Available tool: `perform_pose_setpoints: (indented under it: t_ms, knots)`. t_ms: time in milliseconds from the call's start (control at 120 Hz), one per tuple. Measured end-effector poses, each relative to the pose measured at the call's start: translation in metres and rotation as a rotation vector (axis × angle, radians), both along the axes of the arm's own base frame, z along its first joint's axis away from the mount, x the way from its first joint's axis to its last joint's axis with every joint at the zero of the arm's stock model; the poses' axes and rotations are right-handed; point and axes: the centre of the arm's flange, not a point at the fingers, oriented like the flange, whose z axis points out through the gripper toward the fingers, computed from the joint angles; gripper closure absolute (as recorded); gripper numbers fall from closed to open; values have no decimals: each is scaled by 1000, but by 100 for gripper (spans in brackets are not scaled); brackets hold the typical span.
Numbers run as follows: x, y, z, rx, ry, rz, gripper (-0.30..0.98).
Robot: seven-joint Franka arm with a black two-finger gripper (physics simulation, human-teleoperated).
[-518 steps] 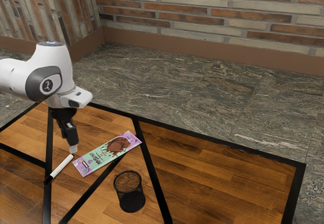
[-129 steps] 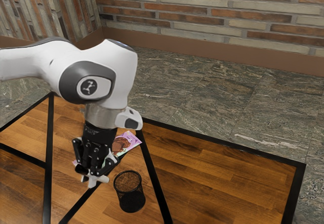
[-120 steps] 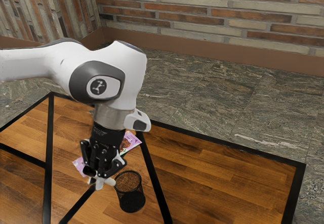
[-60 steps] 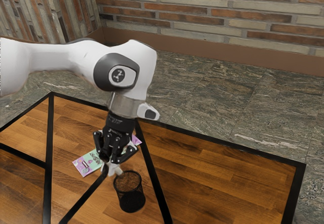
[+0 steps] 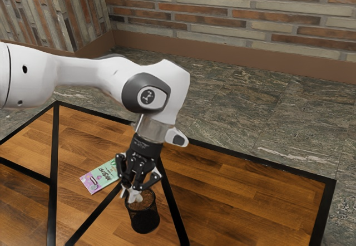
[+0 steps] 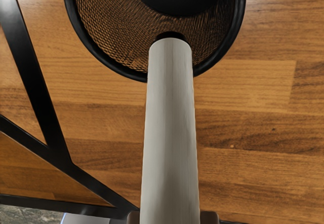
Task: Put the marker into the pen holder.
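Moved nearer the pen holder, the marker, clamped between 2 fingers, points lengthwise over its rim.

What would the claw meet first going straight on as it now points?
Likely the pen holder: the marker held in the claw crosses its rim in the wrist view, though depth between them is unclear.
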Motion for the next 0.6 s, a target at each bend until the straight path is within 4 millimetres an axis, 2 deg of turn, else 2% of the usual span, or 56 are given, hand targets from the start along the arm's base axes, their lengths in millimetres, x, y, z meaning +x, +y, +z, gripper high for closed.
perform_pose_setpoints:
  t_ms: [225,308,375,417,550,600]
  knots:
    - [21,7,-37,15,52,8,75]
    - [30,18,-55,16,82,40,57]
    - [38,19,-43,7,52,52,42]
    - [38,19,-15,6,-5,57,34]
    - [38,36,166,-62,-351,37,18]
    - [36,46,215,-96,-430,8,15]
